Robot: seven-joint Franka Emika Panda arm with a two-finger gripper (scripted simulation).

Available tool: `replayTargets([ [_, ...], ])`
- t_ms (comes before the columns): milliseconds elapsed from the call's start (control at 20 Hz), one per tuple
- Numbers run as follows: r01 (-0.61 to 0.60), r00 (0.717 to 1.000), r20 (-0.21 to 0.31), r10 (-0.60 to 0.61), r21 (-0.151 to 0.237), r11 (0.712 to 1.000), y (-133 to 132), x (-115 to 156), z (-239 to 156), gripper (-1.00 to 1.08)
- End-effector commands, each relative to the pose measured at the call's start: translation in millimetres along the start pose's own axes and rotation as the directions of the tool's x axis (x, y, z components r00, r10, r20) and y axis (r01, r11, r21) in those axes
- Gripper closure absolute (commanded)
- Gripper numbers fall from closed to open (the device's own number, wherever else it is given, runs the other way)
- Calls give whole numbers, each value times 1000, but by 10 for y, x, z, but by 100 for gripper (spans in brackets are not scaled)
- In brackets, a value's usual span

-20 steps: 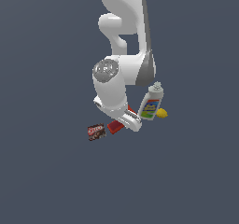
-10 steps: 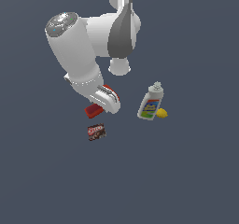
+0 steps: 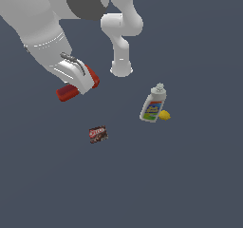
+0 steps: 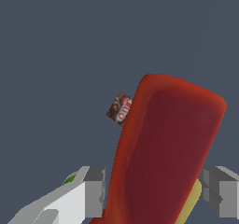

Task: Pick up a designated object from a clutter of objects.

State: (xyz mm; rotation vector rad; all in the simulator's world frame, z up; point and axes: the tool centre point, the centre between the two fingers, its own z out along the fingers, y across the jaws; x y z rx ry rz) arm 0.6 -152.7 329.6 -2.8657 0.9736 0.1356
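The designated object, a bright red elongated block (image 3: 68,92), hangs in the air toward the exterior view's left, held in my gripper (image 3: 79,81). In the wrist view the red block (image 4: 163,153) fills the space between my two grey fingers (image 4: 95,190), which are shut on its sides. The rest of the clutter lies on the grey floor below: a small dark red-brown box (image 3: 98,134), a white labelled bottle (image 3: 153,103) and a small yellow lemon-like item (image 3: 164,115) beside the bottle. The box (image 4: 119,108) also shows past the block in the wrist view.
The robot's white base (image 3: 121,69) stands behind the objects, and its thick white arm (image 3: 38,18) crosses the upper part of the exterior view's left. The floor is plain dark grey.
The arm has lifted the red block up off the floor and carried it toward the exterior view's left, away from the bottle and box, which stayed put.
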Motion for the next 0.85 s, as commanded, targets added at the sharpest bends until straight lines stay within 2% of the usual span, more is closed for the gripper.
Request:
replayTargets([
  [0, 2, 1000, -2, -2, 0, 1000, 115, 51, -224, 108],
  [400, 2, 1000, -1, -2, -1, 1000, 341, 176, -636, 108],
  [800, 3, 1000, -1, -3, -1, 1000, 393, 220, -743, 108],
])
